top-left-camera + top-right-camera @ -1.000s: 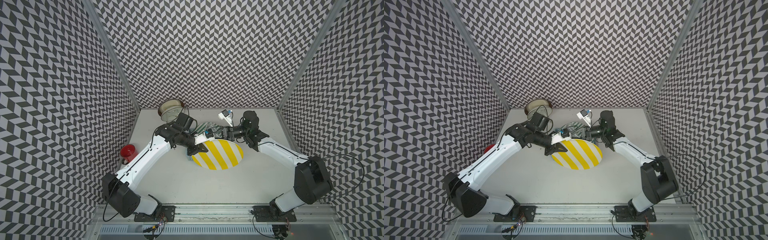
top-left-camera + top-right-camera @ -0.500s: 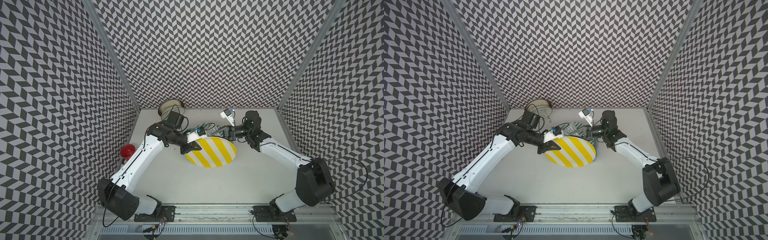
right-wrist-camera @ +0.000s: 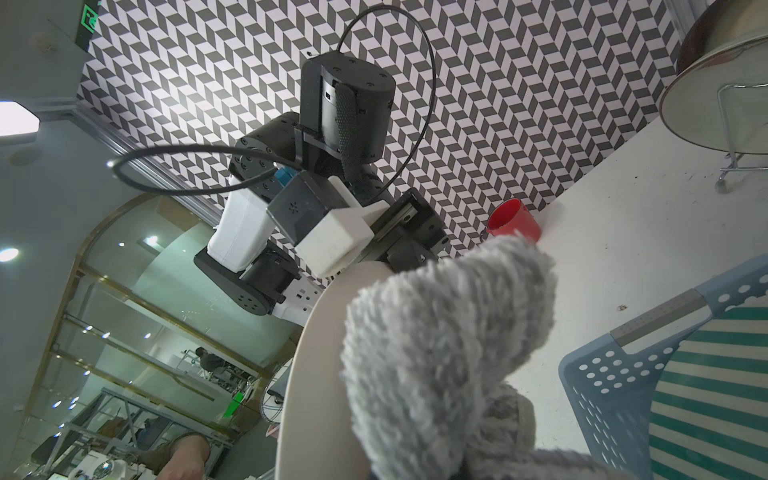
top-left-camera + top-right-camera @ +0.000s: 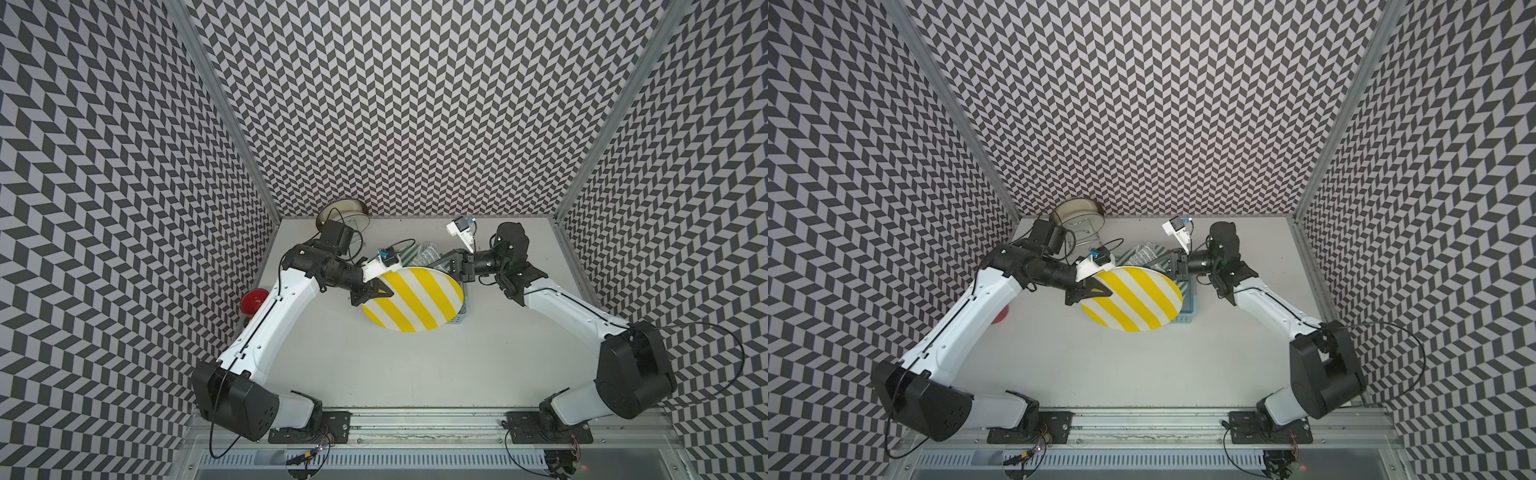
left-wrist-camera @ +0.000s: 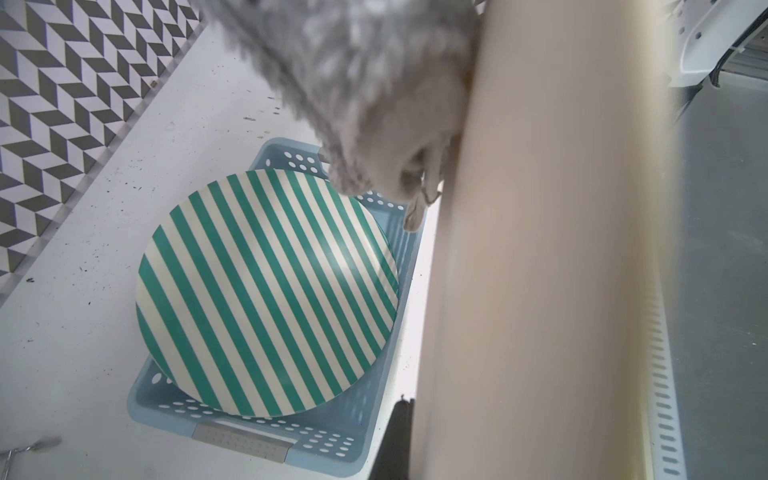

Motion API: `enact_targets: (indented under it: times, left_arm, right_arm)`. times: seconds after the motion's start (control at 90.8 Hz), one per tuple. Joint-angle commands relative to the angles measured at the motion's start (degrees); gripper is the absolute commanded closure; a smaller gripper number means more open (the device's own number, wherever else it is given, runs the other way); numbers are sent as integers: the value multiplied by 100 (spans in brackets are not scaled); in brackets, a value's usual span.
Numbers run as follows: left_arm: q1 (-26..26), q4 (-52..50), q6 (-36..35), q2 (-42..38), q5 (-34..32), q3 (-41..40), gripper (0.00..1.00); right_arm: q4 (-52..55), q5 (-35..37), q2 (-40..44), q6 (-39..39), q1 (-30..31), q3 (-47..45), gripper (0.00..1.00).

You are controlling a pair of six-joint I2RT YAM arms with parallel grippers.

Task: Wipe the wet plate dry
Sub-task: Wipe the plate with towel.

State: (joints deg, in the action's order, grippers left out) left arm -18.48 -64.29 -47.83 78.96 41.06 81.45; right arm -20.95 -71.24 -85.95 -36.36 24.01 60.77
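A round plate [image 4: 413,299] [image 4: 1133,299] with yellow and white stripes hangs tilted above the table. My left gripper [image 4: 374,293] [image 4: 1092,293] is shut on its left rim. The left wrist view shows the plate's plain beige underside [image 5: 540,249] close up. My right gripper [image 4: 451,266] [image 4: 1169,266] is shut on a fluffy grey cloth [image 4: 426,253] [image 4: 1142,253]. The cloth [image 5: 374,83] [image 3: 436,353] presses against the plate's underside near its far rim. The right jaws themselves are buried in the cloth.
Under the raised plate sits a light blue perforated basket [image 5: 249,440] [image 4: 459,320] holding a green-striped plate [image 5: 266,291]. A red cup [image 4: 254,300] [image 3: 513,220] stands by the left wall. A metal bowl on a wire stand [image 4: 343,210] is at the back left.
The left arm has carried the yellow-striped plate a little to the left and toward the back. The right gripper with the cloth has stayed at the plate's far rim.
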Motion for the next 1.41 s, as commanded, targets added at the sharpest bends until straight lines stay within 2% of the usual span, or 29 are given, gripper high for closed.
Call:
enact_targets:
  times: [0.0, 0.198, 0.782, 1.036, 1.399]
  left_arm:
    - [371, 620, 504, -128, -20, 325, 100]
    - [673, 659, 501, -112, 51, 356, 100]
    - [1474, 556, 768, 152, 1051, 839, 100]
    - [1838, 1147, 1443, 233, 1269, 691, 100]
    - [1938, 2041, 2722, 230, 1830, 454, 100]
  right_arm:
    - [-155, -378, 236, 81, 99, -133, 100]
    - [-164, -355, 248, 94, 74, -187, 100]
    - [-293, -278, 222, 79, 67, -391, 100]
    - [-338, -242, 262, 83, 69, -424, 100]
    - [-244, 34, 297, 231, 75, -406, 100]
